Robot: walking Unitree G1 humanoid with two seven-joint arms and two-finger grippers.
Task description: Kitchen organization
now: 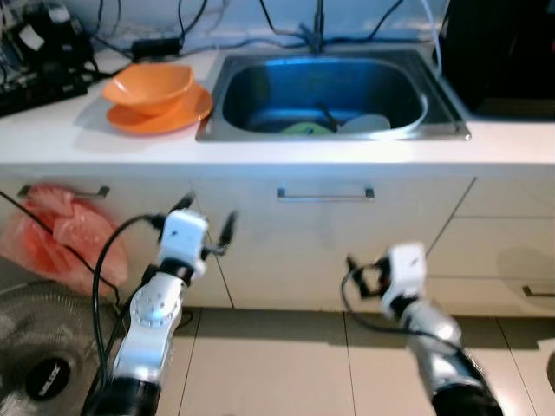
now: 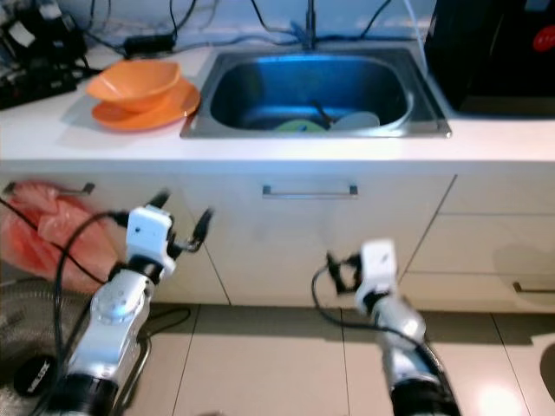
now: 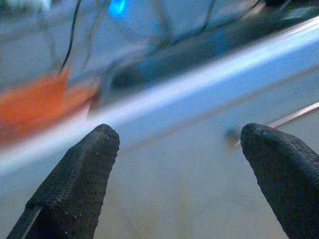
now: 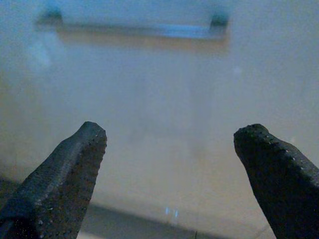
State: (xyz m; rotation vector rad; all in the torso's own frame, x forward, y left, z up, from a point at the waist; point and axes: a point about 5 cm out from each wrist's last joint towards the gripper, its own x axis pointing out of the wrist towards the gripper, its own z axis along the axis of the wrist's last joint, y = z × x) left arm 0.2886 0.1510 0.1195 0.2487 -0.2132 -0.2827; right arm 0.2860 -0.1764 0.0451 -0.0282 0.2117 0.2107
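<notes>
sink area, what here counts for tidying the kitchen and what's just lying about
For the job:
orange bowl on orange plate
dishes in the sink
left gripper and right gripper, both open, low before the cabinet doors

Lying about:
cables behind the counter
red bag on a handle
fan on the floor

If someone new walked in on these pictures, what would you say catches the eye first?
Probably the orange bowl stacked on an orange plate on the white counter, just left of the steel sink, which holds a few dishes. Next come the left gripper and right gripper, both open and raised before the cabinet fronts below the counter. A red bag hangs from a handle at far left.
</notes>
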